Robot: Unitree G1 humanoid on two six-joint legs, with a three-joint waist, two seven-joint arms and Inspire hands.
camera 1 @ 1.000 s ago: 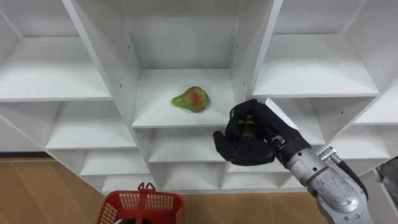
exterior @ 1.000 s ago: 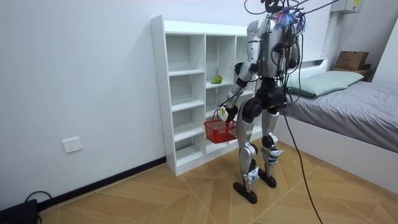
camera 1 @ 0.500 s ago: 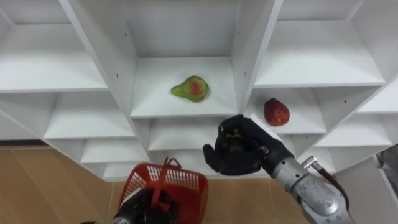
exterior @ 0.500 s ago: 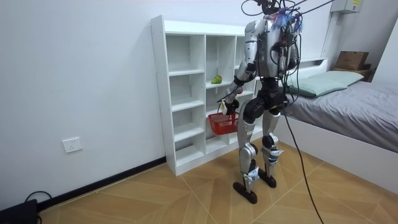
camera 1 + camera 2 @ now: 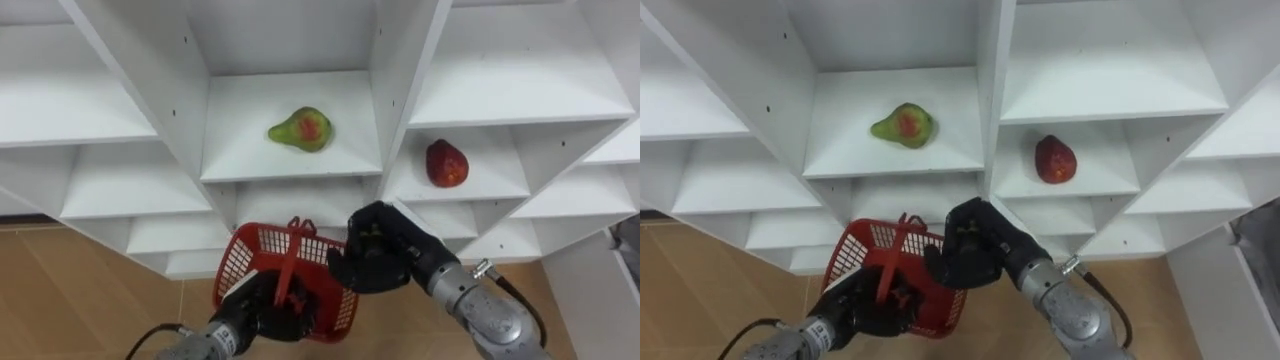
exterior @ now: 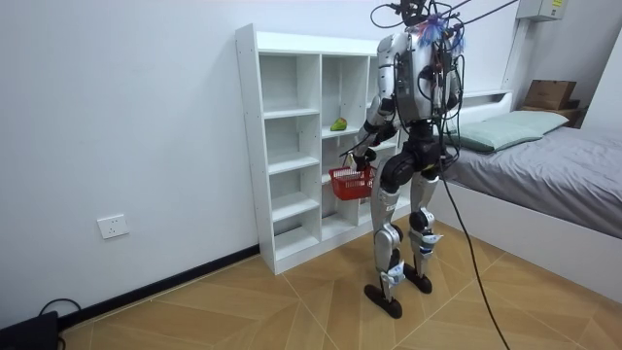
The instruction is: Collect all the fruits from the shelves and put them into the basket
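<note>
The right hand [image 5: 373,262], toward 5 o'clock, is black on a rounded silver-grey forearm, with a thin dark cable at its wrist. The left hand [image 5: 250,318], at 7 o'clock, is black too, with a grey wrist and a black cable.

My right robot hand [image 5: 375,258] and left robot hand [image 5: 248,312] are black, the mesh basket [image 5: 255,262] red, the closet [image 5: 400,60] white, the pear [image 5: 300,129] green blushed red, the other fruit [image 5: 446,164] dark red.

Pear [image 5: 301,129] alone in open-fronted cubby [image 5: 290,40], bare shelf [image 5: 240,152] either side, divider [image 5: 405,90] between it and red fruit [image 5: 446,163], basket [image 5: 252,262] and right hand [image 5: 375,255] just below cubby's edge
</note>
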